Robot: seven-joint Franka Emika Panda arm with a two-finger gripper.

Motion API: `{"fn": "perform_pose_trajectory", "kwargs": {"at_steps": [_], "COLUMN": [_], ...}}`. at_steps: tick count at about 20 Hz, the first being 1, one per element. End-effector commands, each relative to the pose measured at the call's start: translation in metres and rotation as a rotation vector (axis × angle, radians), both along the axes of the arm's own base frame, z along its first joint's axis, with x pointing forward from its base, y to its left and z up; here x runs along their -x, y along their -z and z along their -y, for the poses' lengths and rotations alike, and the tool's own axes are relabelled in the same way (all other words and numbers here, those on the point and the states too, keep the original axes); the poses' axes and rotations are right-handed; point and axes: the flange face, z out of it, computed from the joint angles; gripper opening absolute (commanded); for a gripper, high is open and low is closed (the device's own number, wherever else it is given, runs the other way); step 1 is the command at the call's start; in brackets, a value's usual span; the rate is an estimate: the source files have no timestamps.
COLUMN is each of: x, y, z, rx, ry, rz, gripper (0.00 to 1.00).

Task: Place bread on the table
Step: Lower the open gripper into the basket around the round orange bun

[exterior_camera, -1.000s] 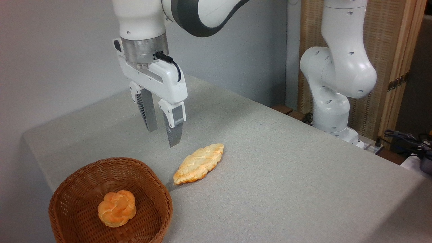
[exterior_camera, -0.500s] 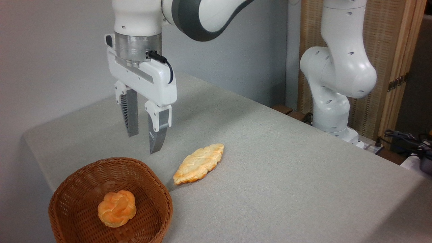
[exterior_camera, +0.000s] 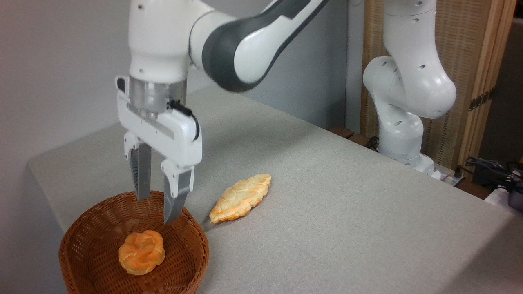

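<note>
Your bread [exterior_camera: 141, 252] is a small round bun, glossy orange-gold, its top twisted into a knot of rounded lobes with paler seams between them. It lies on the floor of the wicker basket [exterior_camera: 92, 220], toward the near side, and nothing grips it. The basket is brown, tightly woven, round with a raised wall, and stands at the near left corner of the table [exterior_camera: 347, 196].

The table surface is a light grey, cloth-like covering with a fine grain and a rounded far-left corner. A second pastry [exterior_camera: 240, 198], longer, flatter, pale gold and leaf-shaped with a braided ridge, rests on the cloth just right of the basket's rim.

Your gripper [exterior_camera: 158, 210] points down at a slight tilt over the basket's far side, its two grey ribbed fingers [exterior_camera: 143, 177] fully open and holding nothing. The tips stand above and behind the bun, clear of it. The arm's housing is smooth white with dark grey joints.
</note>
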Motion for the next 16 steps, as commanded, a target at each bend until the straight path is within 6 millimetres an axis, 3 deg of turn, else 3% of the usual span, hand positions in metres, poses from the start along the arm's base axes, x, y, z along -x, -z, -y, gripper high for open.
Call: {"fn": "perform_pose_trajectory", "kwargs": {"at_steps": [1,11,16], "x": [-0.018,-0.040,-0.043], "y": [0.027,0.082,0.092], "z": [-0.004,-0.001,0.000], "rx": [-0.007,-0.016,-0.025], "ry": [-0.011,-0.019,-0.012], "rz": [0.031,0.065,0.063], "gripper": [1.00,1.00,1.00]}}
